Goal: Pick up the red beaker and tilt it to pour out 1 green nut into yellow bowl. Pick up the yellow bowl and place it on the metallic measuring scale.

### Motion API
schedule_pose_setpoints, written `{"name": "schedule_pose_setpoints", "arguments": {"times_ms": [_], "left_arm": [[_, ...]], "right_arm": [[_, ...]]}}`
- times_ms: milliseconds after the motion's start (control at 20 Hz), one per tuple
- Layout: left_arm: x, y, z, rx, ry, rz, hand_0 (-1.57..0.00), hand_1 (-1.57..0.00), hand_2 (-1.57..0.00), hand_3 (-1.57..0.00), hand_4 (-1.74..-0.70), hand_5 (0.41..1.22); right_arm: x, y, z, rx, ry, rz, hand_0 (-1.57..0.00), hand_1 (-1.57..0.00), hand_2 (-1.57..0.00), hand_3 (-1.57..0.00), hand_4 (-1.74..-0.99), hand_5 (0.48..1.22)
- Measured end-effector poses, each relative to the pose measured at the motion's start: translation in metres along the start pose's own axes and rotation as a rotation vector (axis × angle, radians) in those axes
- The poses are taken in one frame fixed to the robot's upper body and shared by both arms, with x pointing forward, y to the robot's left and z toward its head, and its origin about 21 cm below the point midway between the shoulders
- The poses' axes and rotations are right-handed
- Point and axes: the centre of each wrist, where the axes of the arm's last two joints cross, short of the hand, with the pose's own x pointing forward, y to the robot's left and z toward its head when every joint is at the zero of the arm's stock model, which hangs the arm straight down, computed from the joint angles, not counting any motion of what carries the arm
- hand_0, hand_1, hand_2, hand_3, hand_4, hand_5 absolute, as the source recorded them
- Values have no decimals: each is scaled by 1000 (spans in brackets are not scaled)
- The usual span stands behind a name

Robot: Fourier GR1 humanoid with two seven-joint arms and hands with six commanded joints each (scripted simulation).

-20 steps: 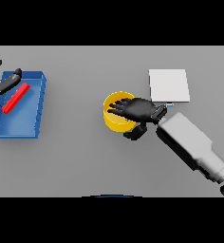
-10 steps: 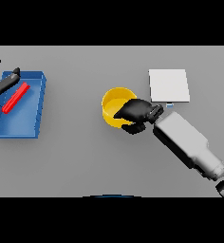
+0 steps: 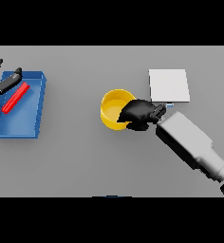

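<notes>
One rim of the yellow bowl is pinched by the curled right robot hand, and the metallic measuring scale is found just beyond, up and to the right.

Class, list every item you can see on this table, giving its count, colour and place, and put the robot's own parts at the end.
Table: one, grey, under everything.
Tray: one, blue, far left.
Beaker: one, red, lying in the tray.
Bowl: one, yellow, centre.
Scale: one, pale metallic square, right of the bowl.
Left hand: one, dark, at the tray's upper left corner, fingers straight.
Right hand: one, dark, fingers curled over the bowl's right rim.
</notes>
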Motion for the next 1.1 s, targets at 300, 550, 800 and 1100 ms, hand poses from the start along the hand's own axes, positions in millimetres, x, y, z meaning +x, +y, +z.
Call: {"name": "schedule_pose_setpoints", "arguments": {"times_ms": [300,550,800,1100], "left_arm": [[2,2,2,8,-8,-12,1,1,1,1,-770,705],[3,6,-1,-4,-1,8,1,1,1,1,-793,702],[8,7,-1,-3,-17,20,1,1,1,1,-812,710],[5,6,6,-12,2,49,1,1,1,1,-840,737]], "right_arm": [[-4,-28,24,-23,26,-1,-1551,-1550,-1481,-1157,-1734,1216],[-3,-42,41,-57,107,22,-1564,-1564,-1471,-1191,-1739,1219],[-1,-50,55,-90,160,8,-1538,-1569,-1488,-1190,-1740,1220],[-38,-58,71,-196,283,4,-1562,-1570,-1538,-1151,-1741,1221]]}}
